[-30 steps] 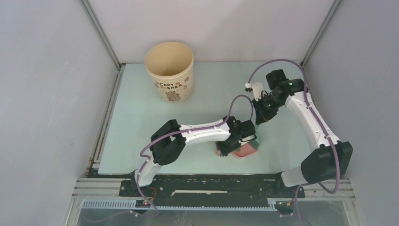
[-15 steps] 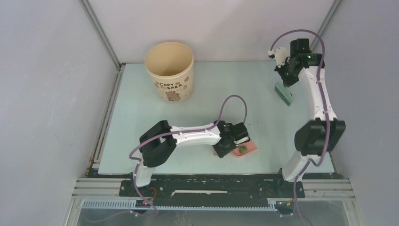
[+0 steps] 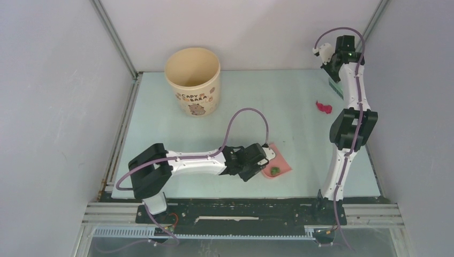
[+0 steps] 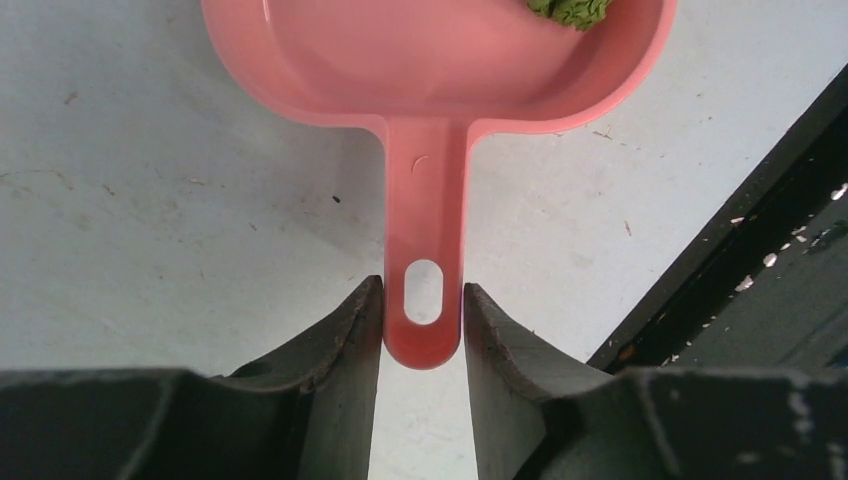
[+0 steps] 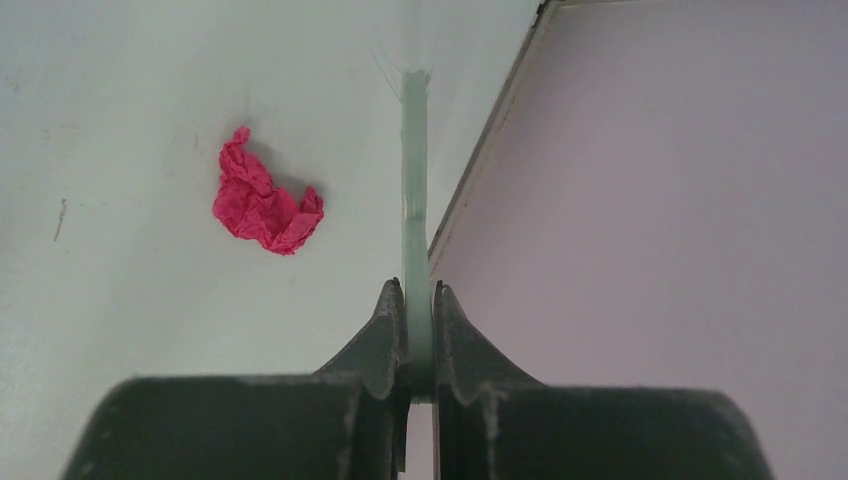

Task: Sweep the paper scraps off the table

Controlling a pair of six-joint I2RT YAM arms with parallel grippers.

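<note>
The pale mint table [image 3: 257, 101] holds a crumpled red paper scrap [image 3: 323, 107] near its right edge; it also shows in the right wrist view [image 5: 265, 205]. A green scrap [image 3: 274, 171] lies in the pink dustpan [image 3: 279, 163], which rests on the table near the front. My left gripper [image 3: 257, 159] is closing on the dustpan's handle [image 4: 424, 300]; the green scrap [image 4: 570, 8] is at the pan's far side. My right gripper [image 3: 333, 75] is shut on the grey-green hand brush [image 3: 337, 88], seen edge-on [image 5: 415, 180], by the right wall, behind the red scrap.
A tall cream cup [image 3: 193, 80] with a cartoon print stands at the back left. Grey walls and metal rails close the table on three sides. The black front rail [image 4: 760, 280] runs just in front of the dustpan.
My right arm has swung the brush from beside the dustpan to the far right back corner, and the red scrap now shows. My left gripper has turned but stayed at the dustpan.
</note>
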